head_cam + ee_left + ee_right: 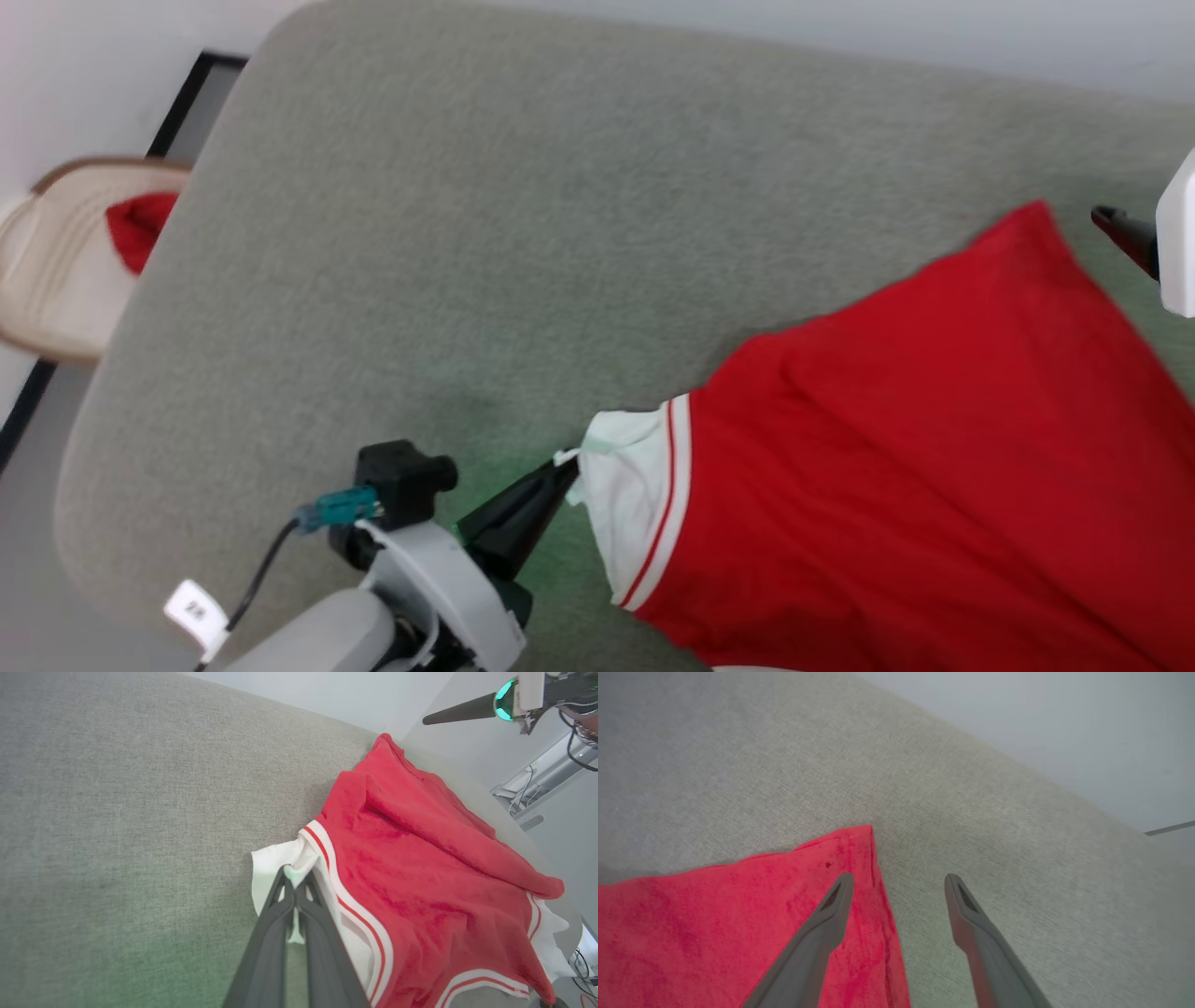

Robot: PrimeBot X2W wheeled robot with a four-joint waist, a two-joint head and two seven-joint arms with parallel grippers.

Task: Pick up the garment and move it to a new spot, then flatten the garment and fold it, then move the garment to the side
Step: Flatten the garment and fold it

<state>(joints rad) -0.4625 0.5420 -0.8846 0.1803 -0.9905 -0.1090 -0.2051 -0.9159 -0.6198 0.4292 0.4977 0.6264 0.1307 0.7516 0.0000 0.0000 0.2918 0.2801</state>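
The garment [915,448] lies red side up on the grey padded table [467,233], spread over its right half, with a white sleeve and striped trim at its left edge. My left gripper [568,471] is shut on the edge of that white sleeve [280,863]. In the left wrist view the garment [411,868] is rumpled, with a fold along its far side. My right gripper [899,882] stands open above the garment's [738,914] far red corner, one finger over the cloth and one over bare table; one of its fingertips [1116,224] pokes in at the head view's right edge.
A beige basket [56,271] with a red cloth [140,229] in it stands beyond the table's left edge. The table's left and middle are bare grey fabric. Pale floor and cabling [551,779] lie past the table's far side.
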